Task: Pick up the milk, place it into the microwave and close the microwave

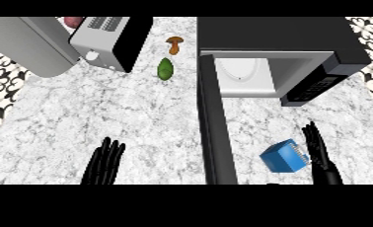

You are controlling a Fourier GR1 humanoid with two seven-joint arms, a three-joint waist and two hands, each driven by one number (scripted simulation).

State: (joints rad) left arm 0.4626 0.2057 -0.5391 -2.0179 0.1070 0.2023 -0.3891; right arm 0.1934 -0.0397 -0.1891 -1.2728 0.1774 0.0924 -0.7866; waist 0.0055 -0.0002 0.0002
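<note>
The milk [285, 158] is a blue carton lying on the marble counter at the lower right. My right hand [318, 152] stands just to its right with straight fingers pointing up, close to the carton's white end. The microwave [291, 38] is at the upper right, its white cavity [251, 75] exposed. Its dark door [213, 122] is swung open and reaches down toward the lower edge, left of the milk. My left hand [104, 163] rests open at the lower left, far from the carton.
A toaster [113, 41] stands at the upper left beside a grey rounded appliance [36, 43]. A green avocado-like fruit [165, 68] and a brown mushroom [175, 45] lie between the toaster and the microwave. Patterned floor shows at the counter's left edge.
</note>
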